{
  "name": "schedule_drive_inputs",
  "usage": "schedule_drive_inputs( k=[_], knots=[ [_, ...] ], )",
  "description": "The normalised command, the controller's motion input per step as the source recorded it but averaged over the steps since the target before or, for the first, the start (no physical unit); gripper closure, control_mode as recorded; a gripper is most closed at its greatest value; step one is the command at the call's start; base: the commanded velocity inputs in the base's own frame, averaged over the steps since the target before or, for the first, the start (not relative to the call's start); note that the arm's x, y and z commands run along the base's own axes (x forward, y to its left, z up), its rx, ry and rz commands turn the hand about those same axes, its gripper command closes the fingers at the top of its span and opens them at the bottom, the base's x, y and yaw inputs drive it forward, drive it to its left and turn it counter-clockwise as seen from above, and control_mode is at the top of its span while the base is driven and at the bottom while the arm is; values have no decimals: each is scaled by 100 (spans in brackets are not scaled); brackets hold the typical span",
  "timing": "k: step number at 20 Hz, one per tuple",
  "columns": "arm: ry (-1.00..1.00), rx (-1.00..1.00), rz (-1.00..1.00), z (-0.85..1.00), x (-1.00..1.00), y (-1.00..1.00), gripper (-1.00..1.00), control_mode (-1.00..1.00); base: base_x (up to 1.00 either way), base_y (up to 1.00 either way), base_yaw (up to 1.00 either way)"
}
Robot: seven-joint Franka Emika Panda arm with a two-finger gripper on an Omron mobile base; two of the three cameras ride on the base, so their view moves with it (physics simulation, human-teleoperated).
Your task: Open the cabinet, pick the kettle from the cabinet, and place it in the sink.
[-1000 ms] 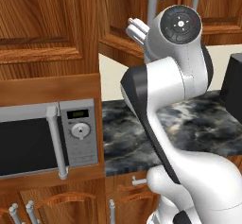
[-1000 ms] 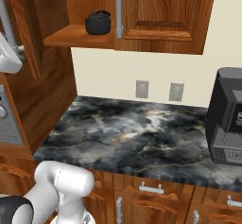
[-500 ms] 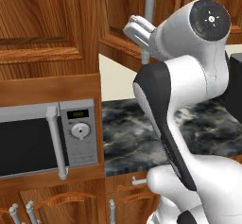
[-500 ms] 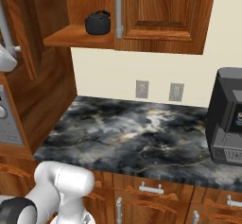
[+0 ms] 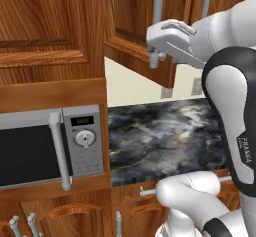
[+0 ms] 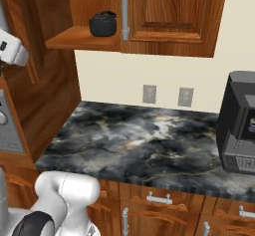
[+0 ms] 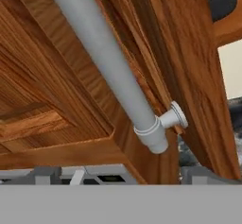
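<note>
At door handle (image 7: 124,83), wide-spread claw (image 5: 156,56).

Legible markings:

1. The arm (image 5: 235,126) carries the word "FRANKA" in small light letters, printed vertically on the black part of its link in the left base view.
2. The microwave (image 5: 50,146) has a small green display above its dial; the characters are too small to read.
3. The coffee machine (image 6: 240,130) bears unreadable panel markings.
</note>
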Motion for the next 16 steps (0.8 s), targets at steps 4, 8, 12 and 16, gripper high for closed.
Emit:
schedule_drive_inputs(
  k=[4,8,12,16],
  knots=[
    [-6,-9,32,12,-44,-30,-100,-100,0,0,0],
    [0,2,20,14,-22,-46,-100,-100,0,0,0],
    [4,10,14,15,-19,-54,-100,-100,0,0,0],
    [10,12,9,10,-15,-55,-100,-100,0,0,0]
  ],
)
